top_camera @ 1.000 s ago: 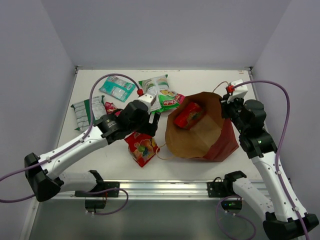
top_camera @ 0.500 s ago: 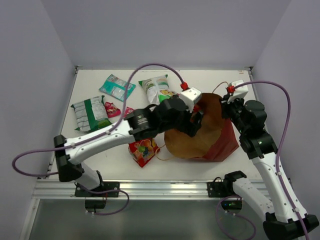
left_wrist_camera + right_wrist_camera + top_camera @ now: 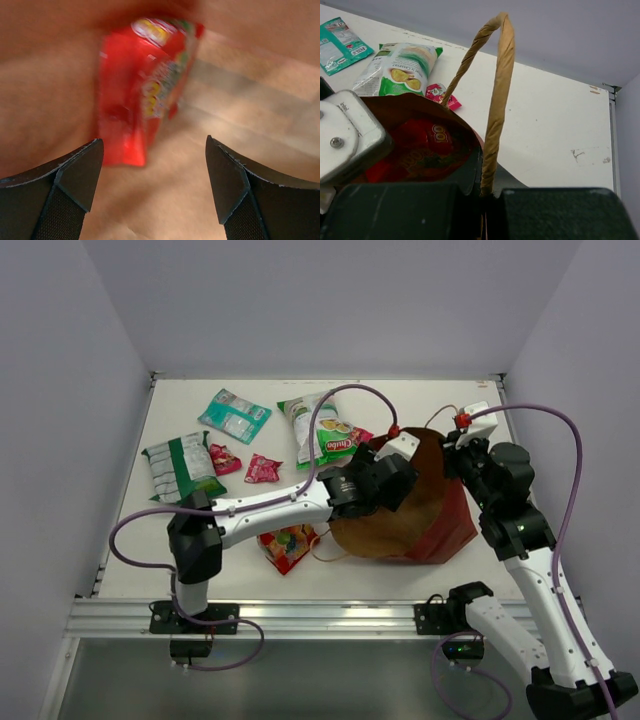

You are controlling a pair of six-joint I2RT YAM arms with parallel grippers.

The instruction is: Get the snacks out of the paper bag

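Now left claw (image 3: 155, 152) deeper in paper bag (image 3: 405, 525)

Left arm (image 3: 270, 508) with its end inside the paper bag (image 3: 440, 525) mouth.

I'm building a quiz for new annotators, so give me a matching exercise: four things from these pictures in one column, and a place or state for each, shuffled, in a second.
1. teal packet
2. left gripper
3. right gripper
4. red packet in the left wrist view

A. inside the paper bag
B. shut on the twine handle
C. flat on the table, outside the bag
D. open, in the bag's mouth

Pairs: 1-C, 2-D, 3-B, 4-A
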